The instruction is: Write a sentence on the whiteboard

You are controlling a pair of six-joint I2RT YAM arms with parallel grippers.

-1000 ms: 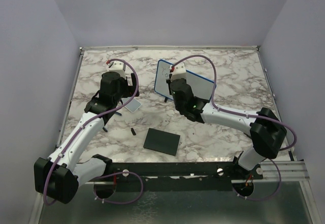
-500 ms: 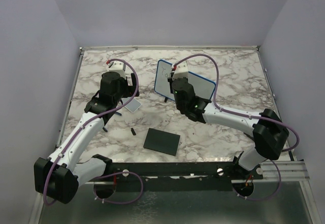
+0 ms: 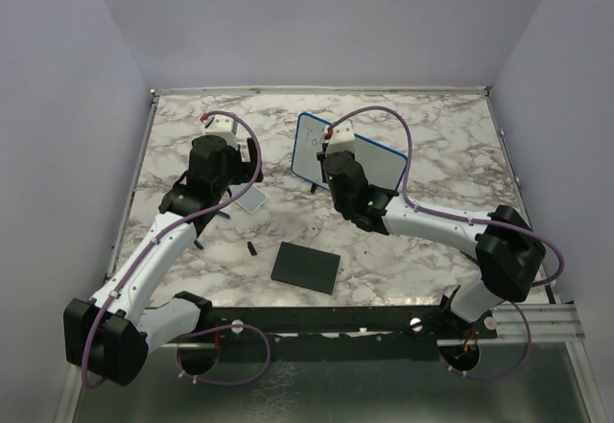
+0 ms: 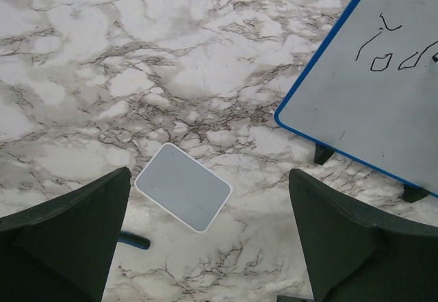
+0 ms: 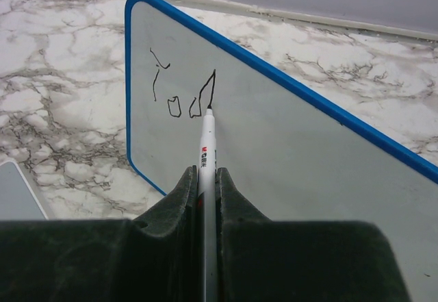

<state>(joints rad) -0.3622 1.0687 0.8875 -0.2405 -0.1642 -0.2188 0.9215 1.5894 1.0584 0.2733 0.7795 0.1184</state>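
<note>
Whiteboard (image 5: pixel 287 144) is standing upper centre on the worktop (image 3: pixel 436 135), right end effector (image 5: pixel 207 177) clamping a marker (image 5: pixel 207 144) against it; pushing harder risks toppling it. Left end effector (image 4: pixel 209 179) is gaping empty.

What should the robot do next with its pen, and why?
Probably lift the marker tip a touch and move it just past that letter to begin the next one. The right jaws grip it, its tip on the whiteboard at the foot of the third letter's stroke; the sentence has only three letters, with bare board beside them.
</note>
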